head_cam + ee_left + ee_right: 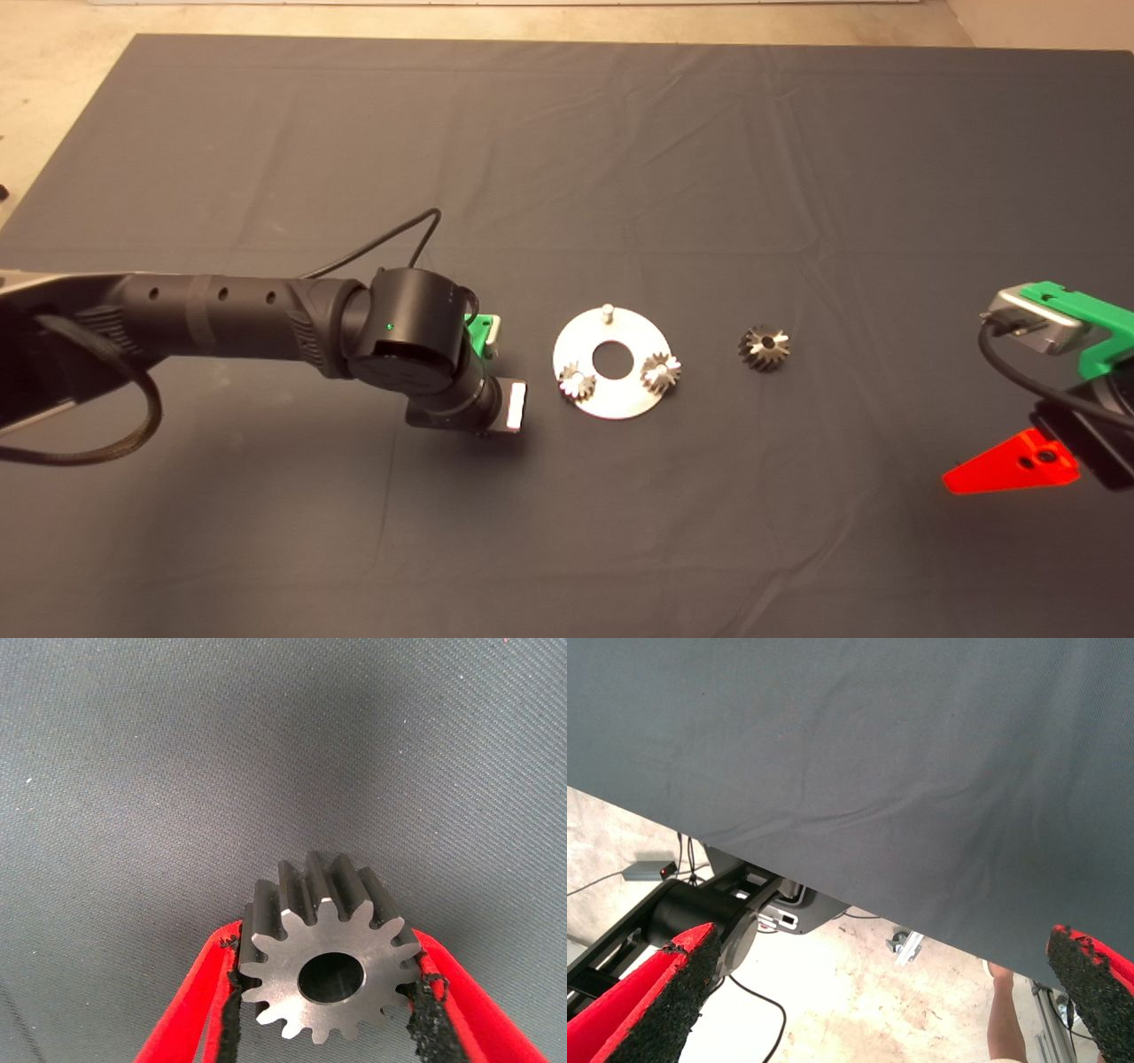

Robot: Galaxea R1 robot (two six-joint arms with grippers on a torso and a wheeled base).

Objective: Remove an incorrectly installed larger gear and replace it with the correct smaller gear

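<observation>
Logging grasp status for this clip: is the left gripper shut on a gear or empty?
Shut on a gear. In the left wrist view, the small silver toothed gear sits clamped between the left gripper's red fingers.

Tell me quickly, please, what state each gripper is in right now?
Left gripper: closed on the smaller gear.
Right gripper: open, holding nothing.

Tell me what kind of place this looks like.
Probably a robotics lab test bench: a dark mat laid as a work surface, a metal disc with small gears on pegs, and bare concrete floor with cables below.
</observation>
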